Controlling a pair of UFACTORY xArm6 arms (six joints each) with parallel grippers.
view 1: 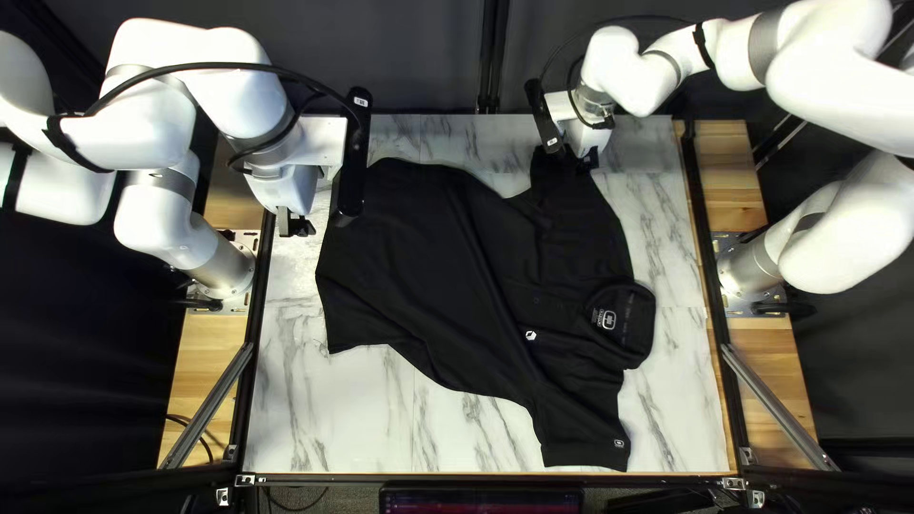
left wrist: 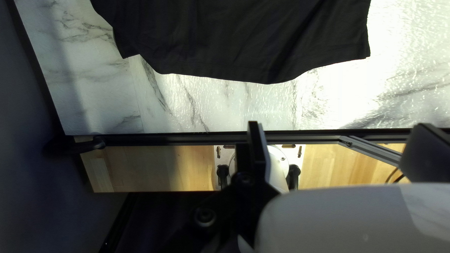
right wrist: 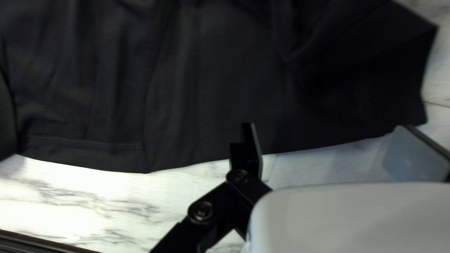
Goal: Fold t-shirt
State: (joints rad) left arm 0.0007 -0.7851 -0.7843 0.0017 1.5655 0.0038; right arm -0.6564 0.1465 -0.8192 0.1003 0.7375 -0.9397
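A black collared t-shirt lies spread on the marble table, hem toward the left, collar toward the right. One sleeve points to the far edge, the other to the near edge. My left gripper hovers open over the table's left rim, short of the hem; nothing sits between its fingers. My right gripper stands open low over the far sleeve's edge, one finger just above the cloth's border. Neither holds the shirt.
Black frame rails and wooden side boards border the marble on the left and right. My left arm's base shows below the left gripper. Bare marble lies at the near left and along the right side.
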